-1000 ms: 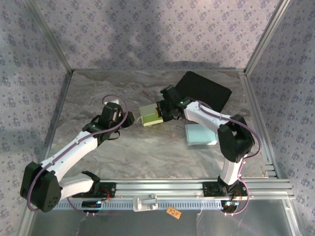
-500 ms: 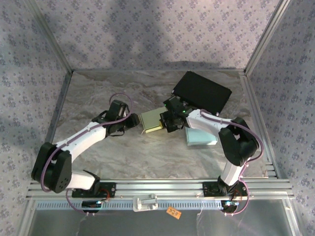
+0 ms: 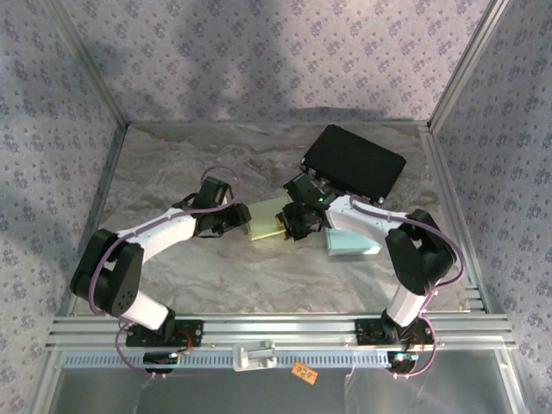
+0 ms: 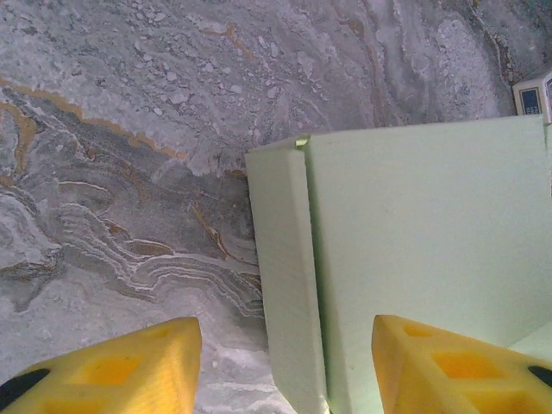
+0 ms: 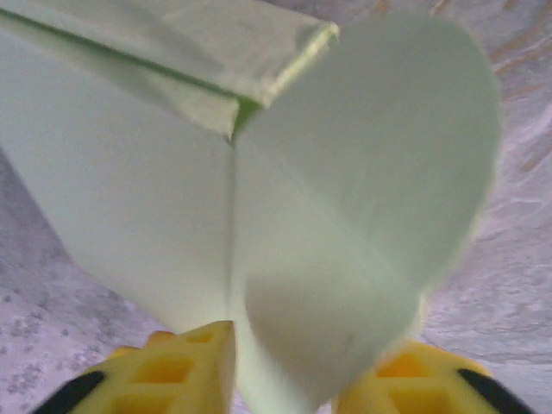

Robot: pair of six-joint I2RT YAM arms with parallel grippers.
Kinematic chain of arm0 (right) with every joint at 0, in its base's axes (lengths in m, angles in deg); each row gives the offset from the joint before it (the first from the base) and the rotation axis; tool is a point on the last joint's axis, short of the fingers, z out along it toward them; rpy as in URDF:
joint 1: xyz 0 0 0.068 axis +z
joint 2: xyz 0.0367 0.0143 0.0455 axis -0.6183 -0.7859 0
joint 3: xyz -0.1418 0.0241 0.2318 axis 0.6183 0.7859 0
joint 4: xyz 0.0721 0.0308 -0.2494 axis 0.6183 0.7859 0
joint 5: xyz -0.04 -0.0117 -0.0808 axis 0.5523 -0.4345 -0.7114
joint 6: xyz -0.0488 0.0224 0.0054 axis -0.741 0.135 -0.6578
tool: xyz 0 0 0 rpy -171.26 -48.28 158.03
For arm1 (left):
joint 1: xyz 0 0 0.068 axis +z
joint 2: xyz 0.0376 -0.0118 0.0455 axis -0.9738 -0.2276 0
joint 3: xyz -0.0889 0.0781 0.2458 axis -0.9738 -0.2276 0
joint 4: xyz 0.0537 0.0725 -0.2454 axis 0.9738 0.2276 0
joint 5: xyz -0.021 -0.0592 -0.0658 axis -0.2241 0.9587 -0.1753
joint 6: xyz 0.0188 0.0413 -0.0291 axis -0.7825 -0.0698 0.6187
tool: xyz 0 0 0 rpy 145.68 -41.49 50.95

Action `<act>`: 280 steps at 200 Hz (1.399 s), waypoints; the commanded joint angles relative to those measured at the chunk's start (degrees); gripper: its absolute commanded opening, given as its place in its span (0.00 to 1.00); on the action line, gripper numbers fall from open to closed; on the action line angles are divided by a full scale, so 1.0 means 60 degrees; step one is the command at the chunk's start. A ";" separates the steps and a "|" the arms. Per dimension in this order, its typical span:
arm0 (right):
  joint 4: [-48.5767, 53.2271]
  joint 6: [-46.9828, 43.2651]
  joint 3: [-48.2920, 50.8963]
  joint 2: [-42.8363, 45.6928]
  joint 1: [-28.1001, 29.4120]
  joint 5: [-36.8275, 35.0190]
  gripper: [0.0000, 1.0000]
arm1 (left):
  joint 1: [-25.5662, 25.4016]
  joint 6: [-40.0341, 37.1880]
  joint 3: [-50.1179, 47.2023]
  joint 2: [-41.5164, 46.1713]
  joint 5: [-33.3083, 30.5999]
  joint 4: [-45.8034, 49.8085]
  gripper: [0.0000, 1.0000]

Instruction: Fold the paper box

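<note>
The pale green paper box [image 3: 266, 222] lies mid-table between both arms. My left gripper [image 3: 241, 217] is at its left side; in the left wrist view its yellow fingers [image 4: 129, 366] stand open, straddling the box's [image 4: 423, 241] folded left wall. My right gripper [image 3: 291, 222] is at the box's right side. In the right wrist view its jaws [image 5: 285, 371] stand apart, with a rounded flap [image 5: 362, 172] of the box between them. That flap looks blurred, and a folded wall [image 5: 172, 52] rises above it.
A black flat panel [image 3: 354, 161] lies at the back right. A light blue flat stack [image 3: 349, 238] sits right of the box, under the right arm. Metal frame rails [image 3: 276, 328] and patterned walls enclose the table. A small white and blue item [image 4: 533, 93] lies beyond the box.
My left arm has swung right until its gripper reaches the box's left edge. The box has slid slightly toward the near side. My right gripper's jaws have parted around the flap.
</note>
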 commanded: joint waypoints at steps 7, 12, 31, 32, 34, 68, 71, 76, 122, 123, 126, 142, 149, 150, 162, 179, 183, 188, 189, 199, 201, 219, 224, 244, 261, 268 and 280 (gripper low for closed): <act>0.1432 -0.0660 -0.0066 0.0632 -0.0088 0.0255 0.50 | 0.0015 -0.0221 0.0093 -0.0072 0.0298 -0.0162 0.54; 0.1679 -0.0863 -0.0164 0.0730 -0.0119 0.0253 0.53 | 0.0021 -0.0238 0.0114 -0.0095 0.0300 -0.0170 0.53; 0.2639 -0.1749 -0.0509 0.1025 -0.0273 0.0422 0.61 | -0.0001 -0.0312 0.0141 -0.0207 0.0373 -0.0242 0.52; 0.2673 -0.1796 -0.0525 0.1042 -0.0280 0.0425 0.61 | -0.0001 -0.0313 0.0138 -0.0214 0.0391 -0.0236 0.52; 0.2720 -0.1905 -0.0563 0.1084 -0.0316 0.0446 0.62 | 0.0006 -0.0324 0.0140 -0.0230 0.0394 -0.0235 0.52; 0.4200 -0.4261 -0.1719 0.1571 -0.0740 0.0128 0.64 | 0.0000 -0.0444 0.0209 -0.0543 0.0553 -0.0289 0.50; 0.4218 -0.4458 -0.1771 0.1612 -0.0790 0.0078 0.63 | 0.0006 -0.0456 0.0223 -0.0557 0.0563 -0.0299 0.50; 0.4216 -0.4791 -0.1834 0.1656 -0.0892 0.0021 0.63 | -0.0001 -0.0474 0.0229 -0.0602 0.0570 -0.0335 0.50; 0.2851 -0.9253 -0.2485 0.0257 -0.1951 0.1350 0.56 | 0.0015 -0.0781 0.0319 -0.0817 0.0613 -0.0376 0.43; 0.2867 -0.9364 -0.2517 0.0196 -0.1962 0.1380 0.56 | 0.0022 -0.0789 0.0315 -0.0819 0.0607 -0.0376 0.42; 0.2935 -0.9659 -0.2614 0.0052 -0.2004 0.1417 0.56 | 0.0015 -0.0810 0.0323 -0.0834 0.0614 -0.0380 0.42; 0.3016 -1.0909 -0.2953 -0.0658 -0.2159 0.1688 0.56 | 0.0015 -0.0849 0.0272 -0.0882 0.0633 -0.0434 0.40; 0.3041 -1.1314 -0.3066 -0.0935 -0.2199 0.1807 0.55 | 0.0030 -0.0865 0.0250 -0.0895 0.0629 -0.0463 0.38; 0.3035 -1.1325 -0.3071 -0.0971 -0.2203 0.1821 0.55 | 0.0029 -0.0867 0.0251 -0.0909 0.0622 -0.0471 0.38; 0.3109 -1.2047 -0.3168 -0.1436 -0.2250 0.2046 0.55 | 0.0028 -0.0898 0.0227 -0.0952 0.0639 -0.0500 0.36; 0.3346 -1.2647 -0.3340 -0.2055 -0.2309 0.2230 0.54 | 0.0047 -0.0931 0.0225 -0.1051 0.0662 -0.0534 0.34; 0.3428 -1.2781 -0.3384 -0.2178 -0.2310 0.2167 0.54 | 0.0043 -0.0936 0.0219 -0.1077 0.0688 -0.0537 0.33; 0.3514 -1.2934 -0.3432 -0.2305 -0.2310 0.2112 0.54 | 0.0043 -0.0930 0.0206 -0.1085 0.0696 -0.0562 0.33; 0.3520 -1.2962 -0.3437 -0.2337 -0.2310 0.2105 0.54 | 0.0043 -0.0929 0.0207 -0.1092 0.0699 -0.0564 0.33; 0.3592 -1.3233 -0.3471 -0.2494 -0.2298 0.1962 0.54 | 0.0044 -0.0925 0.0171 -0.1105 0.0713 -0.0617 0.32; 0.3587 -1.3267 -0.3464 -0.2517 -0.2303 0.1936 0.54 | 0.0043 -0.0913 0.0166 -0.1108 0.0717 -0.0623 0.32; 0.3403 -1.3401 -0.3303 -0.2682 -0.2321 0.1912 0.54 | 0.0043 -0.0872 0.0084 -0.1086 0.0712 -0.0705 0.31; 0.3312 -1.3409 -0.3244 -0.2726 -0.2334 0.1919 0.53 | 0.0043 -0.0872 0.0068 -0.1085 0.0696 -0.0698 0.31; 0.3104 -1.3365 -0.3122 -0.2945 -0.2337 0.1944 0.47 | 0.0047 -0.0886 0.0019 -0.1078 0.0703 -0.0729 0.30; 0.2944 -1.3325 -0.3034 -0.2999 -0.2319 0.2008 0.43 | 0.0052 -0.0929 -0.0009 -0.1071 0.0710 -0.0716 0.30; 0.2910 -1.3313 -0.3008 -0.2996 -0.2313 0.2010 0.41 | 0.0057 -0.0937 -0.0016 -0.1068 0.0703 -0.0699 0.30; 0.2924 -1.3341 -0.2978 -0.3014 -0.2302 0.2003 0.39 | 0.0058 -0.0946 -0.0024 -0.1047 0.0703 -0.0672 0.29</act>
